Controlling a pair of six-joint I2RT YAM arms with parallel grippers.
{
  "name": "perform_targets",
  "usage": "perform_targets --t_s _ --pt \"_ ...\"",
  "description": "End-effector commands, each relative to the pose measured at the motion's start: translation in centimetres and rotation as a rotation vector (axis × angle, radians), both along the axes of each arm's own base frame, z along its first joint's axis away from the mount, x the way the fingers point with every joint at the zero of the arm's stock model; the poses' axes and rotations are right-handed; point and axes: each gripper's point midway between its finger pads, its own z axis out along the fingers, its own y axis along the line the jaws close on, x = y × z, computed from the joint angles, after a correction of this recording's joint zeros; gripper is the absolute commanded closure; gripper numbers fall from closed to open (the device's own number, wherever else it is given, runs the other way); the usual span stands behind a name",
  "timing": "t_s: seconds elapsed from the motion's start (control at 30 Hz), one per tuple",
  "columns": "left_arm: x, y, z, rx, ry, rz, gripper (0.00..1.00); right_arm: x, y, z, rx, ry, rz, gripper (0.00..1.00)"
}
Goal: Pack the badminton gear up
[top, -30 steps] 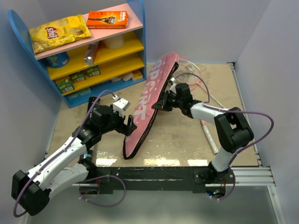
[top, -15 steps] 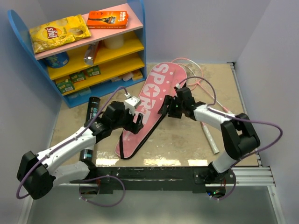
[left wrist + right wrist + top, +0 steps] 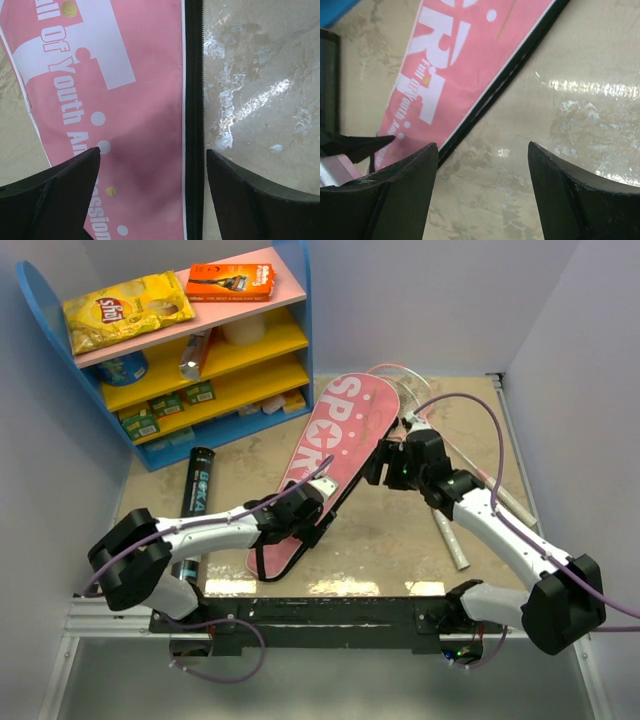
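Across the counter's (image 3: 385,540) middle, the pink SPORT racket cover (image 3: 335,455) lies flat, its long axis running from the far edge toward the near-left corner. The left jaws hang released directly above its narrow near end, straddling the black zipper edge (image 3: 194,100). The right jaws, also released, hover over bare counter just right of the cover. The left arm looks better placed.

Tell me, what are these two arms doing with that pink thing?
They're packing badminton gear. The pink racket cover lies flat on the table. The left gripper is open over its black zipper edge, and the right gripper is open over bare table beside it; neither holds anything. The black tube lies left and the racket right, not yet packed.
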Motion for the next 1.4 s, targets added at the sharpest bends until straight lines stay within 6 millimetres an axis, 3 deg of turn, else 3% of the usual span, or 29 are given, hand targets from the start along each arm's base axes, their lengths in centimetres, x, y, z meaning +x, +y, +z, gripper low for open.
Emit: perform_targets --t_s 0.0,0.17,0.37,0.87,1.1,1.2,1.23,1.33,1.37 --pt "2.5 -1.7 2.3 -0.005 -0.156 0.068 0.09 -1.9 -1.3 -2.8 -0.083 0.049 0.026 0.25" --pt "2.5 -1.6 1.8 0.036 -0.183 0.092 0.14 -2.6 -1.8 -4.2 -0.096 0.064 0.029 0.25" --pt "1.9 -1.7 0.2 0.080 -0.166 0.082 0.24 -2.7 -1.5 -4.4 -0.084 0.060 0.047 0.25" --pt "0.6 -2.0 -2.5 0.075 -0.102 0.032 0.34 -3.2 -1.2 -5.6 -0.071 0.075 0.070 0.25" --pt "0.0 -1.3 -4.5 0.100 -0.076 0.025 0.40 -3.3 -0.7 -6.1 -0.052 0.085 0.080 0.25" --pt "-0.4 -1.2 -5.4 0.108 -0.058 0.017 0.55 -3.3 -0.8 -6.1 -0.053 0.088 0.080 0.25" --pt "-0.6 -1.2 -5.8 0.112 -0.046 0.010 0.68 -3.4 -0.9 -6.1 -0.055 0.087 0.078 0.25" --pt "-0.9 -1.0 -6.8 0.117 -0.027 0.004 0.88 -3.4 -1.0 -6.1 -0.057 0.084 0.076 0.25" --pt "-1.0 -1.0 -7.0 0.114 -0.023 0.003 0.90 -3.5 -1.0 -6.1 -0.058 0.087 0.077 0.25"
